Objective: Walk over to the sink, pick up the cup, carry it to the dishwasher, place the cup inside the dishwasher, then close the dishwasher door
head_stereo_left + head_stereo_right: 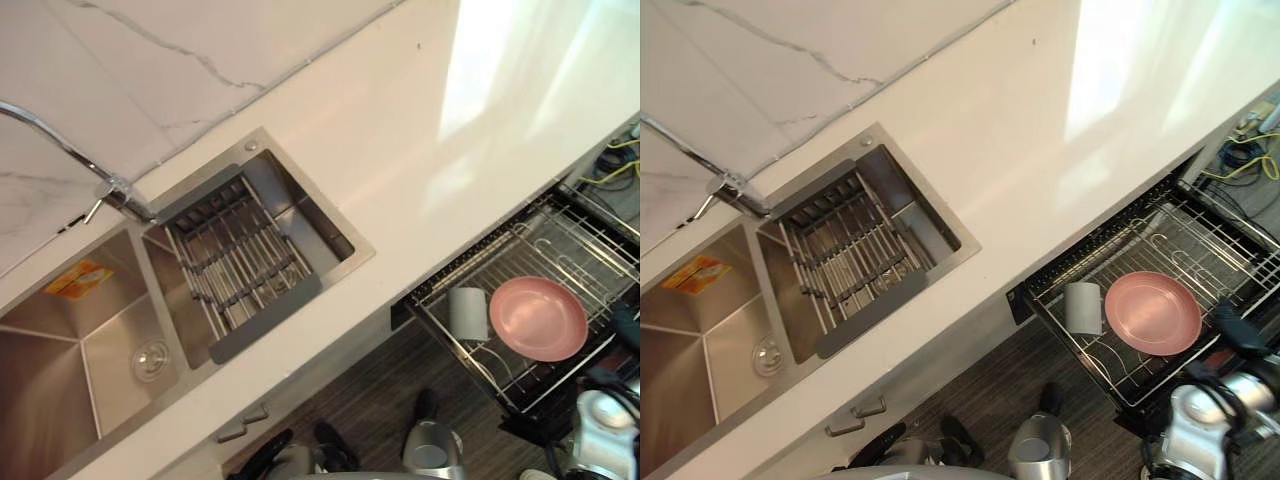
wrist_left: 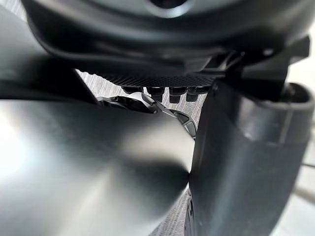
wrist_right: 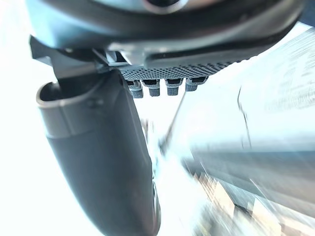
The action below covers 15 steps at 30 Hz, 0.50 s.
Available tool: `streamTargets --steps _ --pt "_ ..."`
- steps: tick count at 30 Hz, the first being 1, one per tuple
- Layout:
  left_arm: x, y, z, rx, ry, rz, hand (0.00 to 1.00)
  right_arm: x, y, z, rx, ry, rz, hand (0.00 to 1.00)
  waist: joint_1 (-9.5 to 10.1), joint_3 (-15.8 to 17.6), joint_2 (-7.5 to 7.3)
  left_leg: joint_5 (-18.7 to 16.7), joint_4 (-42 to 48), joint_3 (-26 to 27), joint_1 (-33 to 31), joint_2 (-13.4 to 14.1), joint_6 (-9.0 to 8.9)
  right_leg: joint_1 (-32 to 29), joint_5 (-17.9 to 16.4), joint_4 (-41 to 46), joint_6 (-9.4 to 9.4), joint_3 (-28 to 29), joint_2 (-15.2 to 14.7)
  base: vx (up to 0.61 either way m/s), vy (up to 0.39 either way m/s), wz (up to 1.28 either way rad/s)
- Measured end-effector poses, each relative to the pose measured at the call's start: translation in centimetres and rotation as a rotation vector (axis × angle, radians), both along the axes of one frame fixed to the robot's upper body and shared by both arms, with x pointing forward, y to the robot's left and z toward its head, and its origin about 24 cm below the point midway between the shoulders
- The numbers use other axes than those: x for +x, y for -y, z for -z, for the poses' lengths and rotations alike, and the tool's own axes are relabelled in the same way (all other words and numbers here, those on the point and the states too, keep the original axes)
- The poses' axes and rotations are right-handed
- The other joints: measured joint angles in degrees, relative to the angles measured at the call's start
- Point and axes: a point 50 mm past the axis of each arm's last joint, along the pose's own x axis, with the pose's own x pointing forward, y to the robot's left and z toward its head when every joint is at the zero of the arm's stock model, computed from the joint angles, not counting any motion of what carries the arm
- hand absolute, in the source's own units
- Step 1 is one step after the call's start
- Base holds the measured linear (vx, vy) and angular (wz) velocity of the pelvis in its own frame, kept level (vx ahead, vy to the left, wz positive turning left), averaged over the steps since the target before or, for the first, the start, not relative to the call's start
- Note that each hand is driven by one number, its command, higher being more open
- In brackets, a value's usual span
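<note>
Your right hand is loose and empty by the rack; shove hard and the cup beyond it may tip over.

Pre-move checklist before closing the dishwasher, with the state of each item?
1. Cup in the dishwasher rack: ok, it sits beside the pink plate.
2. Rack pushed in: not ok, it is pulled out past the counter edge.
3. Right hand apart from the cup: ok, it is at the rack's far corner.
4. Door position and free swing: cannot tell.
</note>
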Motion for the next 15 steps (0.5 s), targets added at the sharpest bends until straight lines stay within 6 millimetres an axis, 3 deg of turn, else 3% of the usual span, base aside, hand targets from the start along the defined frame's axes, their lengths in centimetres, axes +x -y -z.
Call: streamTargets --steps 4,5,7,8,10,11,13,15 --pt "-0.5 0.1 0.1 0.002 -0.023 -0.015 1.0 -5.6 0.8 -0.1 -0.015 0.251 0.189 1.0 -2.06 0.3 -0.62 0.0 -0.4 2.7 1.2 0.0 0.04 -0.5 -0.9 1.4 -0.47 1.4 0.3 0.01 0.019 -0.19" --pt "-0.5 0.2 0.2 0.002 -0.028 -0.017 1.0 -6.2 0.7 0.1 -0.008 0.274 0.208 1.0 -2.36 0.3 -0.62 0.0 -0.6 2.9 1.4 0.0 0.05 -0.7 -1.2 1.8 -0.51 1.6 0.3 -0.01 0.01 -0.14" --pt "-0.8 0.3 0.2 0.004 -0.042 -0.022 1.0 -7.6 0.7 1.3 0.048 0.361 0.243 1.0 -3.21 0.3 -0.62 0.0 -1.0 3.1 2.0 0.0 0.05 -0.8 -1.9 2.8 -0.5 1.8 0.3 -0.02 0.009 -0.08" --pt "-0.8 0.3 0.3 0.008 -0.05 -0.022 1.0 -8.3 0.5 3.0 0.129 0.428 0.247 1.0 -3.37 0.3 -0.62 0.0 -1.1 3.5 2.4 0.0 0.06 -0.8 -2.7 3.7 -0.33 1.8 0.1 0.0 0.0 0.0" --pt "-0.8 0.4 0.3 0.011 -0.054 -0.02 1.0 -8.4 -0.1 4.8 0.215 0.464 0.224 1.0 -3.38 0.3 -0.6 0.1 -1.1 3.9 2.6 0.0 0.08 -0.8 -3.4 4.2 -0.05 1.7 0.0 -0.06 0.008 0.01" --pt "-0.8 0.5 0.3 0.016 -0.053 -0.017 1.0 -7.4 -1.6 6.8 0.323 0.482 0.154 1.0 -3.37 0.3 -0.55 0.2 -1.2 4.3 2.7 0.0 0.28 -0.8 -3.9 4.7 -0.28 1.5 -0.2 -0.08 0.004 0.05" --pt "-0.7 0.5 0.3 0.021 -0.05 -0.016 1.0 -4.9 -4.3 9.0 0.462 0.485 -0.003 1.0 -3.3 0.2 -0.48 0.4 -1.5 4.3 2.6 -0.1 0.64 -0.8 -4.0 4.9 -0.38 1.0 -0.3 -0.09 0.0 0.12" --pt "-0.6 0.7 0.4 0.025 -0.046 -0.007 1.0 -2.6 -6.1 9.9 0.557 0.488 -0.137 1.0 -2.77 -0.1 -0.06 0.6 -2.3 4.1 2.5 -0.2 0.8 -0.8 -4.0 5.0 -0.39 0.3 -0.3 -0.08 0.02 0.23"
